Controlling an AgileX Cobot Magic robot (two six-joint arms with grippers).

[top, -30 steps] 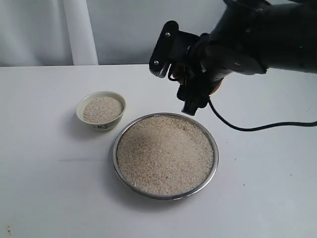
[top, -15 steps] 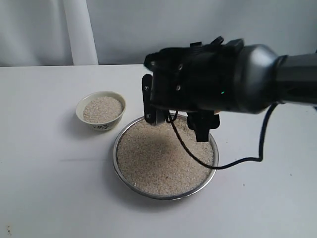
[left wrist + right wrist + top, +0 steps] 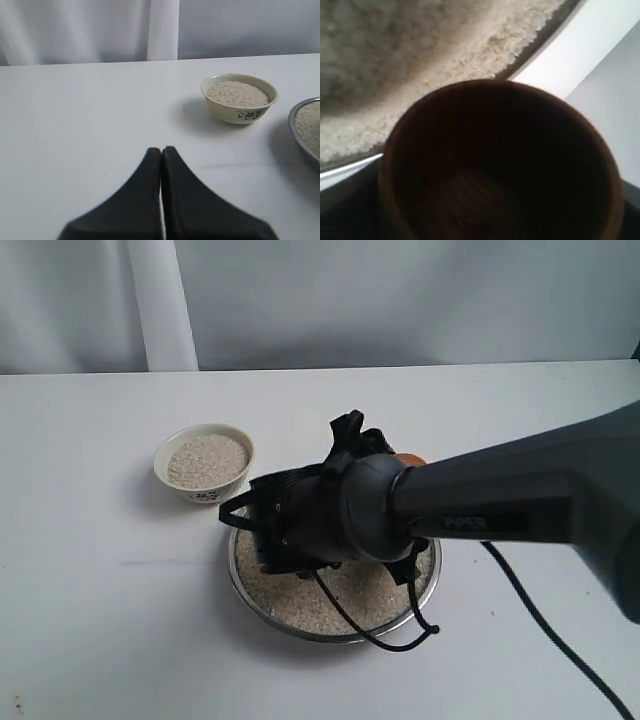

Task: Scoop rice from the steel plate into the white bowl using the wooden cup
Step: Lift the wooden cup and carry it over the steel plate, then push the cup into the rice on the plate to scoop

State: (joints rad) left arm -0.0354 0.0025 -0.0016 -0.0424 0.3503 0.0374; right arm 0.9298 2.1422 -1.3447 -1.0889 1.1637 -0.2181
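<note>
- Hanging over the table left of the bowl, the left gripper [image 3: 161, 156] has its fingers pressed together and holds nothing.
- The white bowl [image 3: 205, 494] sits at 10 o'clock from the steel plate [image 3: 264, 614] and is nearly full of rice [image 3: 206, 460].
- The plate holds a wide bed of rice.
- The right gripper [image 3: 380, 450] is clamped on the wooden cup [image 3: 490, 160], low over the plate's 1 o'clock rim; the cup's dark inside is bare.

Light: bright, even, diffuse across the white tabletop [image 3: 90, 620].
Shadows: soft, beside the small cream-white ceramic bowl [image 3: 239, 97].
Blur: the close reddish-brown wooden cup [image 3: 500, 165] is out of focus.
</note>
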